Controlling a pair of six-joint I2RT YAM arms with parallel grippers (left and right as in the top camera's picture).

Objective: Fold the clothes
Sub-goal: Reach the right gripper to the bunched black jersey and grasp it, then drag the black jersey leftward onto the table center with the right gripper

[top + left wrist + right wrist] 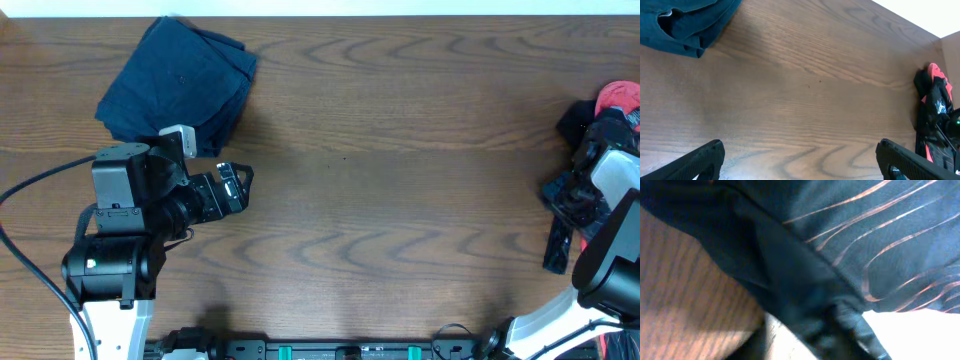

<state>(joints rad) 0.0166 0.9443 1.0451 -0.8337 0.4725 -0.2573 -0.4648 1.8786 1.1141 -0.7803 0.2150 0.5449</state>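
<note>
Clothes (890, 240) lie bunched at the counter's (400, 200) right edge, black fabric filling our right wrist view. Our left claw (243, 187) gapes wide near the left edge; whether our right claw (568, 200) grips, we cannot tell.

The black jersey (865, 225) sits bunched and unfolded at the far right edge of the table (400, 200), with thin orange-white contour lines curving across its creased, rumpled fabric.

readable text: none, nothing legible in any view tbh
black jersey (921, 100): small white mark (940, 107) on it — way too blurry to read
</note>
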